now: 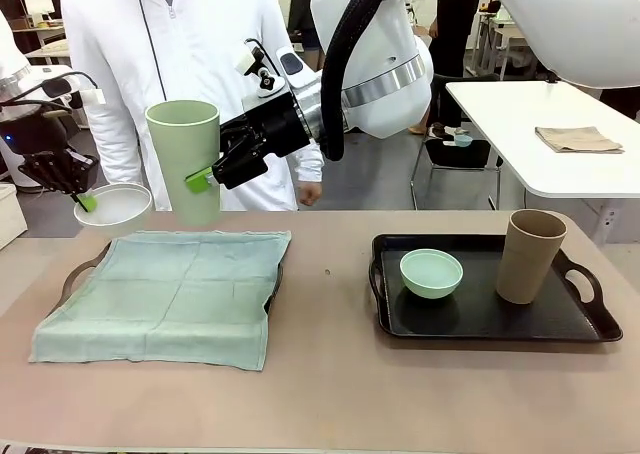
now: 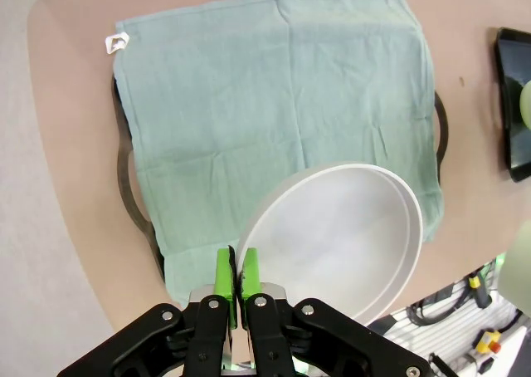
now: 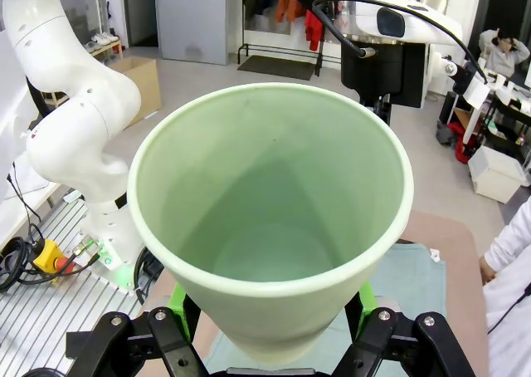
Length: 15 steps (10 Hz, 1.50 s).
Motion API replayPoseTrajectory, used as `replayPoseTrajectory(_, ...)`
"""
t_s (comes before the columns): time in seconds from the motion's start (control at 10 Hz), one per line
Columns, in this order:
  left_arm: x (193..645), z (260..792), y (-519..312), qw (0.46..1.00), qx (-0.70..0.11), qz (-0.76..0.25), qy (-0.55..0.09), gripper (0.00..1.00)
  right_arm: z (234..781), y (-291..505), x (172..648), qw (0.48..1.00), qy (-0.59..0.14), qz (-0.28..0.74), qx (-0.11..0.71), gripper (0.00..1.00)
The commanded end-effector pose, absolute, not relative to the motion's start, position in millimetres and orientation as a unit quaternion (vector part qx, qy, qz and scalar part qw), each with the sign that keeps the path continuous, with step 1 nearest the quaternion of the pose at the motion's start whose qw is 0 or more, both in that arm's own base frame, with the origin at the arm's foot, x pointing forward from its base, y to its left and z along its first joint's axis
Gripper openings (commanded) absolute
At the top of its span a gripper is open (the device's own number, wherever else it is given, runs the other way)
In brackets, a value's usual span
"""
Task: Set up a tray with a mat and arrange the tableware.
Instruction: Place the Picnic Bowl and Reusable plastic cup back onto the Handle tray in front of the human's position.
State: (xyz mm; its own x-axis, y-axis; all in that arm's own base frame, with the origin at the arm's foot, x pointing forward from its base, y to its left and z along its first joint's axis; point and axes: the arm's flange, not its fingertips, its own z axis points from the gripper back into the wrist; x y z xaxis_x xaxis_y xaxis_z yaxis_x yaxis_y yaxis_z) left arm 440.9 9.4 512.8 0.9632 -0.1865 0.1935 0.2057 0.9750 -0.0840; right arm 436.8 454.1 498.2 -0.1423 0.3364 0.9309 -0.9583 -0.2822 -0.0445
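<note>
Listener: Grippers first, please. What does each one hold?

Describer: Black with green pads, the left gripper [image 2: 236,269] pinches the rim of the white bowl [image 2: 340,236] between fingers pressed close together. The bowl hangs tilted in the air over the near part of the mat [image 1: 170,294]. The right gripper [image 1: 203,180] clamps the lower body of the pale green tumbler [image 1: 185,159], holding it upright in the air above the mat's far edge.

Listener: How far along is the setting-up?

Describer: The mat step looks done. A pale green cloth lies spread over the left tray [image 1: 75,274], whose dark handles peek out at either end. No tableware rests on the mat yet. The mint green bowl [image 1: 431,273] and the tan tumbler [image 1: 530,256] stand side by side on the black tray [image 1: 480,319] at the right, well apart from the mat. By my judgement, two pieces are about to be set down and two more wait to be carried over.

Listener: And how do the held pieces look?

Describer: The bowl is shallow, round, plain white and empty. The tumbler is tall and handleless, widening toward its rim, smooth and matte. The right wrist view looks straight into it, and it is empty.
</note>
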Motion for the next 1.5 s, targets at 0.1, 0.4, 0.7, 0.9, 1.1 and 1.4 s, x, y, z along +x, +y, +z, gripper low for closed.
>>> replayPoseTrajectory(0.1,441.0,514.8,11.2,0.988,-0.051,-0.106,-0.096,0.0,499.6,451.9,435.5,0.48,-0.356,0.67,0.44,0.24)
replayPoseTrajectory(0.4,441.0,514.8,11.2,0.988,-0.051,-0.106,-0.096,0.0,499.6,451.9,435.5,0.48,-0.356,0.67,0.44,0.24)
replayPoseTrajectory(0.7,473.1,462.2,17.8,0.995,-0.05,-0.082,-0.037,0.04,456.6,441.7,468.9,0.478,-0.343,0.663,0.463,0.83)
replayPoseTrajectory(0.9,492.1,410.6,18.7,0.993,-0.063,-0.1,-0.023,0.04,406.7,432.0,494.5,0.468,-0.34,0.671,0.464,0.83)
replayPoseTrajectory(1.1,501.0,384.2,18.5,0.99,-0.087,-0.111,-0.031,0.04,359.3,436.6,506.6,0.474,-0.341,0.671,0.457,0.83)
replayPoseTrajectory(1.4,495.2,371.7,17.3,0.993,-0.064,-0.097,-0.012,0.04,352.9,425.6,504.3,0.486,-0.329,0.664,0.463,0.83)
